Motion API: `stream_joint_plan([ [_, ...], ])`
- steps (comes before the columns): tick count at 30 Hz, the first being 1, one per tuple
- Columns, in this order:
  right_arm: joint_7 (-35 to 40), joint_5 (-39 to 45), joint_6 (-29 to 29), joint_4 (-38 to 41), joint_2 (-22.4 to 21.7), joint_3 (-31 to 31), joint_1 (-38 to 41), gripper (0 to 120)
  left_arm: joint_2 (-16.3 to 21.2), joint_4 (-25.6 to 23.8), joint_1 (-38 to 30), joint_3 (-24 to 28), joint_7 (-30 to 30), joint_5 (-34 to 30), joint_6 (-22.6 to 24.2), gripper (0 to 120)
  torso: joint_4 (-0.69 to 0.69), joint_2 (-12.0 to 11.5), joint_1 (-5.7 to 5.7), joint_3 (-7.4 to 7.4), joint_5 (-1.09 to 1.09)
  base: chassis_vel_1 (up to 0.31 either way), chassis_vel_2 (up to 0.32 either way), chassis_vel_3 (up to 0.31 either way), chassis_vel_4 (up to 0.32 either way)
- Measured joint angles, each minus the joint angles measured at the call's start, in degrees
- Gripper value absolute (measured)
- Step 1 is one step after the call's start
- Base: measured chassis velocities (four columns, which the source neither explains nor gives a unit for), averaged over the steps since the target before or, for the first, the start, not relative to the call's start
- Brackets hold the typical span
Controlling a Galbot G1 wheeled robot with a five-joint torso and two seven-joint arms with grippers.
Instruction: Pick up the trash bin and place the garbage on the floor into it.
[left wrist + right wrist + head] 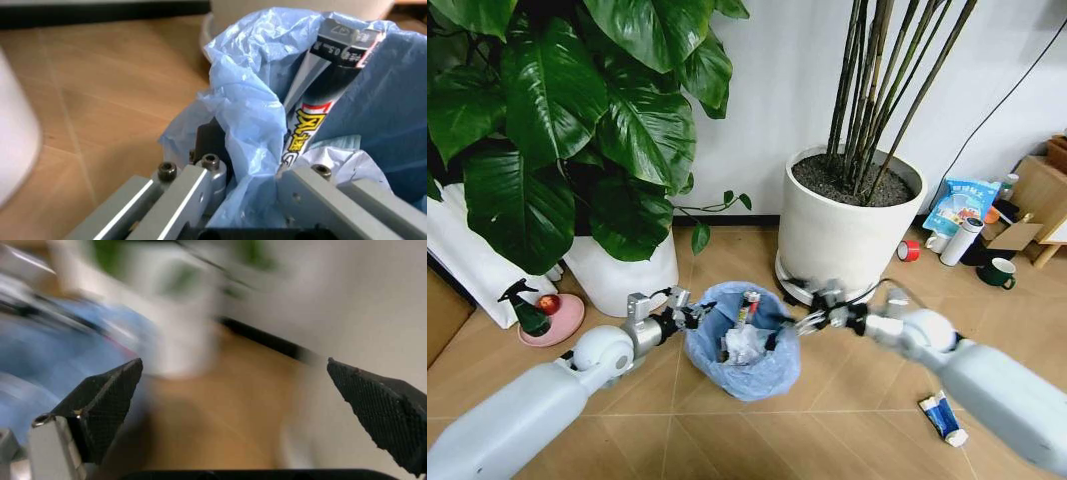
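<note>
The trash bin (pixel 742 350) was seen on the floor (pixel 847 420) before the white plant pot (pixel 847 230), mouth upward. A black printed wrapper (pixel 320 95) stood steeply inside it, long axis near upright, above white paper (pixel 745 345). The left claw (pixel 689 312) was pinching the bin's bagged rim; the black wall was mostly hidden. The right claw (pixel 802 322) was spread at the opposite rim. A blue-white packet (pixel 944 417) lay flat apart.
</note>
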Motion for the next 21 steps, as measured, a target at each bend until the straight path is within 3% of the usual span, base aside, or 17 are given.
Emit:
stream_joint_plan([
  [7,10.6,-1.4,-2.0,-2.0,-4.8,9.4,-13.1,100,1.0,0.0,1.1,-2.9,0.7,0.5,-0.4,0,0.00,0.0,0.00,-0.01,0.00,0.000,0.000,0.000,0.000],
  [10,14.9,-2.7,-1.3,-4.9,-6.9,15.1,-25.9,100,1.2,-0.4,2.4,-5.3,1.1,0.8,-0.6,0,-0.03,0.0,-0.01,-0.01,0.03,0.000,0.000,0.000,0.000],
  [21,17.6,-8.1,-3.7,-6.4,-3.2,26.2,-43.3,100,1.4,-1.0,2.8,-5.7,1.3,1.1,-0.8,0,-0.01,0.0,-0.01,-0.01,0.01,0.000,0.000,0.000,0.000],
])
